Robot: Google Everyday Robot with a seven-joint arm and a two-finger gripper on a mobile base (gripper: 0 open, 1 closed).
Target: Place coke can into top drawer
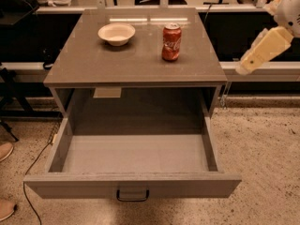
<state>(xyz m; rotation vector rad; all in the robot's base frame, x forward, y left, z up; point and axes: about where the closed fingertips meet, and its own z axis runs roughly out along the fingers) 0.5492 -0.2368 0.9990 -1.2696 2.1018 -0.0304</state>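
The coke can, red with white script and a silver top, stands upright on the grey cabinet top, right of centre nearer the front than the back. The top drawer is pulled fully open toward me, and its inside shows nothing in it. Its dark handle sits at the centre of the front panel. My gripper, a cream-coloured piece, hangs in the air at the right edge of the view. It is to the right of the can, apart from it and beyond the cabinet's right side.
A white bowl sits on the cabinet top left of the can. Dark desks and a white rail run behind the cabinet. A cable and a person's shoes lie on the speckled floor at the left.
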